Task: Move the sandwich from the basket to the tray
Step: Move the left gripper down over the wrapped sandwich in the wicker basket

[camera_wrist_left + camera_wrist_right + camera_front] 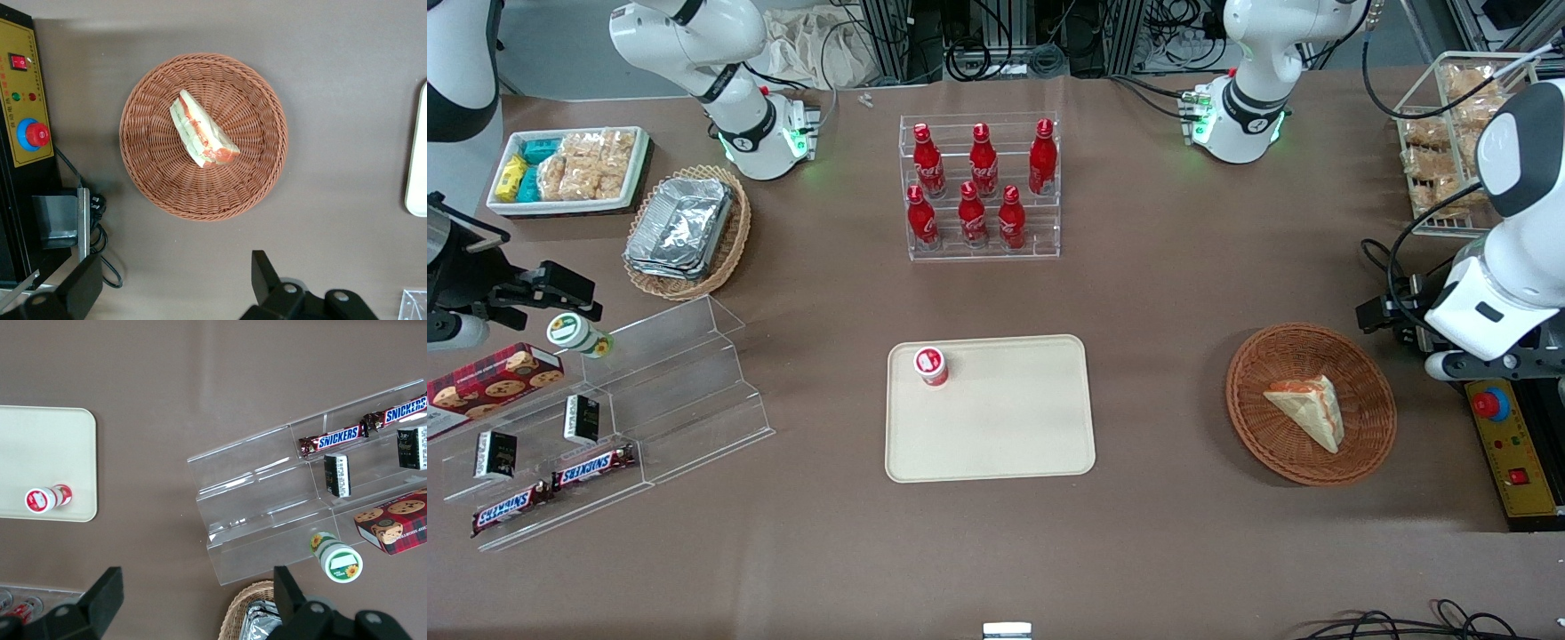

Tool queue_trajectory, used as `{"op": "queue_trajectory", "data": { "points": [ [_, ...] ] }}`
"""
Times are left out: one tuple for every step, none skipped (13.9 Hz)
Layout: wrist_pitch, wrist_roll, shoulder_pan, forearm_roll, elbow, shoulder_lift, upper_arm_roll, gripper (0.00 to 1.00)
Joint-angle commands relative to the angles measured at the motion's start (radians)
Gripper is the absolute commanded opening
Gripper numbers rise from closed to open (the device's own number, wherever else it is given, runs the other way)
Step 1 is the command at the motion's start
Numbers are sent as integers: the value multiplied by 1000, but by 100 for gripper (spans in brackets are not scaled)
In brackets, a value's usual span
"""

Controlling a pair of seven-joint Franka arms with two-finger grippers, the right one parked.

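The sandwich (1307,410), a triangular wedge of pale bread with an orange-red filling along one edge, lies alone inside the round reddish-brown wicker basket (1258,431), toward the working arm's end of the brown tabletop (1156,293). The cream tray (1005,436) sits flat near the middle of the tabletop, well apart from the basket, and carries only a small red-and-white cup (930,365) in one corner. The left arm's end effector (170,283) hangs released above the tabletop just beside the basket, its two dark fingers (263,270) spread wide and touching nothing; in the wrist view the basket (153,167) and sandwich (200,130) show between and past the fingers, with an edge of the tray (417,160) to one side. A black-and-yellow control box (1516,444) with a red button stands beside the basket at the tabletop's edge. Farther from the front camera than the tray, a clear tiered rack (983,244) holds six red bottles (972,213). Toward the parked arm's end lie a lighter wicker basket of foil trays (685,227), a white bin of snack packets (569,169), and a clear stepped stand (667,382) with chocolate bars (551,489).
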Motion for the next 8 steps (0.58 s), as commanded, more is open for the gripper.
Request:
{"op": "queue_trajectory", "data": {
  "points": [
    [4, 17, 2, -38, -29, -17, -9, 99],
    [7, 17, 5, -45, -29, -13, -7, 99],
    [16, 8, 8, -46, -28, -3, -6, 99],
    [32, -1, 15, -57, -31, 3, -4, 99],
    [50, -56, 15, -67, -32, 23, -1, 99],
    [77, -114, 15, -54, -58, 24, -1, 99],
    [137, -151, 14, -48, -121, 11, -1, 99],
    [215, -193, 14, -48, -190, -11, -1, 99]
  ]
}}
